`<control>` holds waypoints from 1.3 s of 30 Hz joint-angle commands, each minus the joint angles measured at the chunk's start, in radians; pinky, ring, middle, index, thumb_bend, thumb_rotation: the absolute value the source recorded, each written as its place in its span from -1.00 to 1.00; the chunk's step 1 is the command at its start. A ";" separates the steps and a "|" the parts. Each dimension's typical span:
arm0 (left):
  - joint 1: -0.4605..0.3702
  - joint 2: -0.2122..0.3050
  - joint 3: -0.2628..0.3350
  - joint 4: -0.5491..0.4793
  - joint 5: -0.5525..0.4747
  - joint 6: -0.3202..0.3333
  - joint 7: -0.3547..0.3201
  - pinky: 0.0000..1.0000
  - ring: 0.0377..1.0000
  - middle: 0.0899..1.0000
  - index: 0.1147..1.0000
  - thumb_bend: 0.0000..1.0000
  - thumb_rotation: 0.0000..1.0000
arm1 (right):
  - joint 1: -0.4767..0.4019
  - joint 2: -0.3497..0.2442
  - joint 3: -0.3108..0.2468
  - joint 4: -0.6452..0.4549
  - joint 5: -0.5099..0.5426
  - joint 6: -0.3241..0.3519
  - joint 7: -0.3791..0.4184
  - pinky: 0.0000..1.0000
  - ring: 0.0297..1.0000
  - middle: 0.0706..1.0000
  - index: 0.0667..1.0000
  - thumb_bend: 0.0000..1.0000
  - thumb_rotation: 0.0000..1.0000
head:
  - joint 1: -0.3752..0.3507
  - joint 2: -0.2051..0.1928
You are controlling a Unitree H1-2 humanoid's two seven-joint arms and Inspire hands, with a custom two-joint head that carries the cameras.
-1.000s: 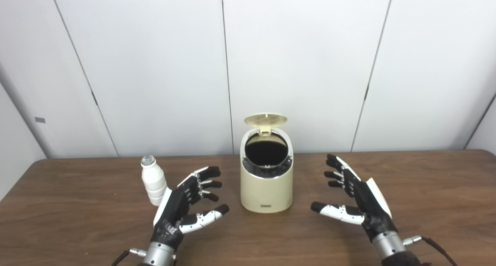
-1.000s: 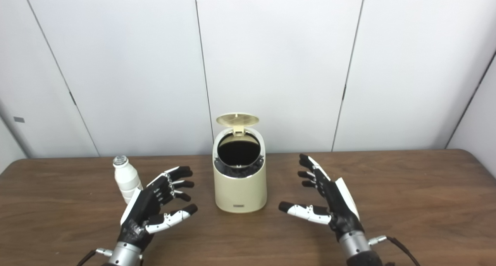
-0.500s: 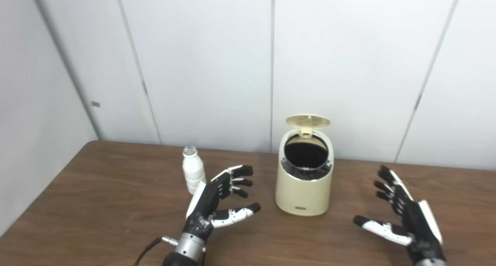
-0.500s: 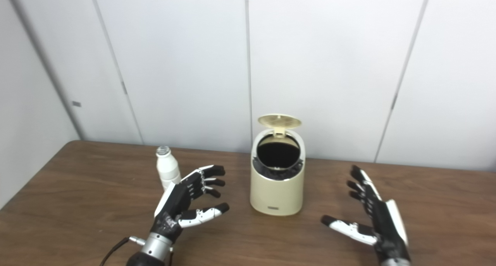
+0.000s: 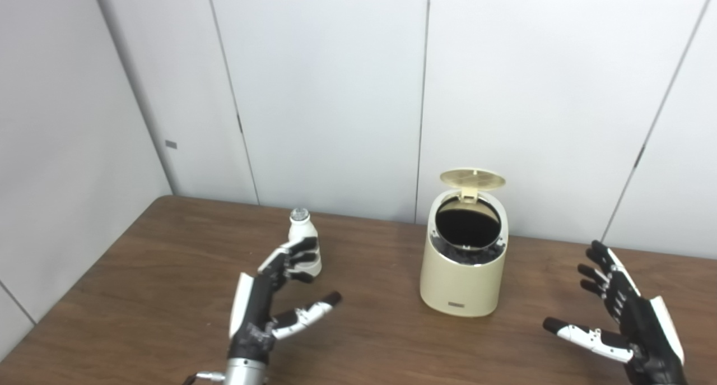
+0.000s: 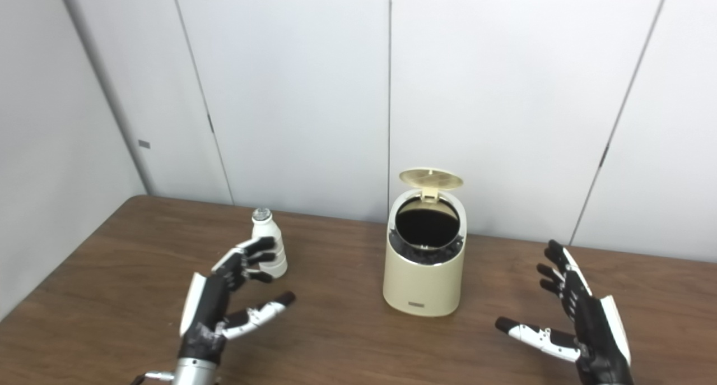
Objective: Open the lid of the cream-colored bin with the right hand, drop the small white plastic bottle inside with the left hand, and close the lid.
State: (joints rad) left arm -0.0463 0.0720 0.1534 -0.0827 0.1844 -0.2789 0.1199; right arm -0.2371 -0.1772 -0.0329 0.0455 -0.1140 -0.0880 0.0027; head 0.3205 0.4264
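Bottle [image 5: 303, 244] upright on the counter [image 5: 140, 273], frame centre-left, well left of the bin [image 5: 464, 273]. Bin lid [image 5: 472, 179] already up, so the opening's ready. Left hand [image 5: 269, 304] just in front of the bottle, fingers [image 5: 297, 259] half curled, lined up to grab, holding nothing. Right hand [image 5: 627, 323] lower right, open, parked clear.
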 commanded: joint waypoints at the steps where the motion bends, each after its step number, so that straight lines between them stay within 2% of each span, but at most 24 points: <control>1: -0.019 0.004 0.013 -0.039 -0.002 -0.011 0.026 0.14 0.36 0.43 0.45 0.40 -0.92 | -0.023 -0.001 -0.003 -0.051 0.007 0.011 0.005 0.61 0.70 0.84 0.87 0.51 -0.73 | 0.004 0.001; 5: -0.022 0.019 0.041 -0.019 0.038 -0.018 0.064 0.12 0.29 0.34 0.35 0.40 -0.94 | -0.019 0.007 0.002 -0.096 0.001 0.058 0.002 0.57 0.68 0.82 0.86 0.47 -0.79 | 0.008 0.001; 8: -0.040 0.033 0.064 0.007 0.076 -0.017 0.100 0.14 0.34 0.38 0.37 0.39 -0.93 | -0.016 0.013 0.006 -0.127 0.000 0.096 0.003 0.57 0.69 0.82 0.86 0.43 -0.82 | 0.008 0.001; 13: -0.084 0.066 0.087 0.060 0.082 -0.004 0.129 0.14 0.39 0.45 0.43 0.39 -0.98 | -0.013 0.020 0.016 -0.166 -0.013 0.139 0.002 0.57 0.68 0.83 0.87 0.39 -0.88 | 0.008 0.001; 17: -0.108 0.091 0.079 0.095 0.065 0.014 0.111 0.11 0.34 0.46 0.47 0.41 -0.99 | -0.010 0.019 0.018 -0.177 -0.013 0.151 0.004 0.60 0.70 0.84 0.87 0.39 -0.94 | 0.005 0.003; 22: -0.139 0.107 0.064 0.159 0.063 0.022 0.113 0.21 0.50 0.62 0.62 0.44 -0.96 | -0.009 0.018 0.015 -0.183 -0.004 0.150 0.006 0.60 0.70 0.84 0.88 0.41 -0.93 | 0.006 0.004; 27: -0.172 0.120 0.047 0.202 0.074 0.035 0.111 0.32 0.56 0.68 0.71 0.45 -0.88 | -0.007 0.014 0.022 -0.191 -0.015 0.153 0.010 0.61 0.71 0.85 0.87 0.40 -0.96 | 0.007 0.004; 31: -0.208 0.126 0.037 0.246 0.054 0.034 0.105 0.37 0.59 0.68 0.72 0.49 -0.88 | -0.004 0.017 0.026 -0.206 -0.020 0.169 0.012 0.62 0.70 0.85 0.88 0.39 -1.00 | 0.003 0.006; 39: -0.259 0.134 0.015 0.324 0.118 0.046 0.156 0.34 0.50 0.58 0.64 0.57 -0.76 | -0.001 0.020 0.025 -0.219 -0.018 0.171 0.014 0.61 0.70 0.85 0.87 0.40 -1.00 | -0.006 0.012</control>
State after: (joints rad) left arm -0.2654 0.1833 0.1675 0.2447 0.2875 -0.2137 0.2503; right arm -0.2163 -0.1552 -0.0055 -0.1348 -0.1362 0.0952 0.0131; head 0.3130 0.4372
